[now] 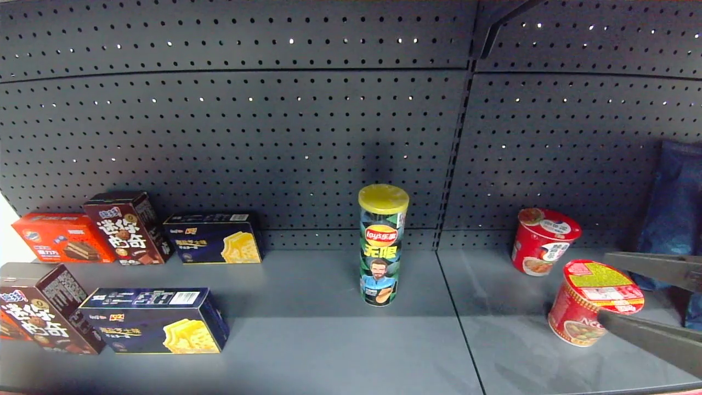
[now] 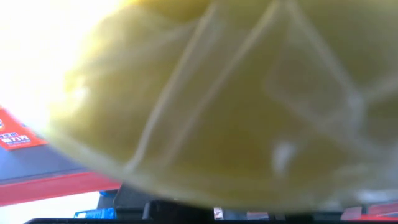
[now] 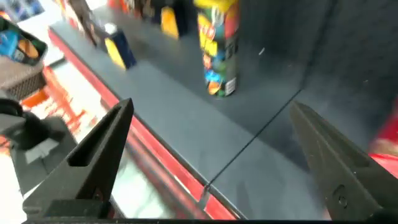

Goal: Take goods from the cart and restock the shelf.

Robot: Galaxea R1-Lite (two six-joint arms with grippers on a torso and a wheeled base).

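Note:
My right gripper (image 1: 603, 285) hangs open at the shelf's right end, its fingertips just beside the nearer red cup noodle (image 1: 589, 302), which leans slightly. In the right wrist view the right gripper (image 3: 211, 106) has nothing between its fingers, and a red edge of the cup (image 3: 387, 140) shows to one side. A tall chips can (image 1: 382, 247) with a yellow lid stands upright mid-shelf; the can (image 3: 219, 50) also shows beyond the fingers. A blurred yellow package (image 2: 236, 99) sits right against the left wrist camera.
A second cup noodle (image 1: 543, 241) and a blue bag (image 1: 677, 208) stand at the back right. Several snack boxes (image 1: 159, 321) fill the shelf's left end. The grey shelf board (image 1: 329, 340) lies bare around the can. A basket (image 3: 18, 50) stands below the red shelf edge (image 3: 155, 162).

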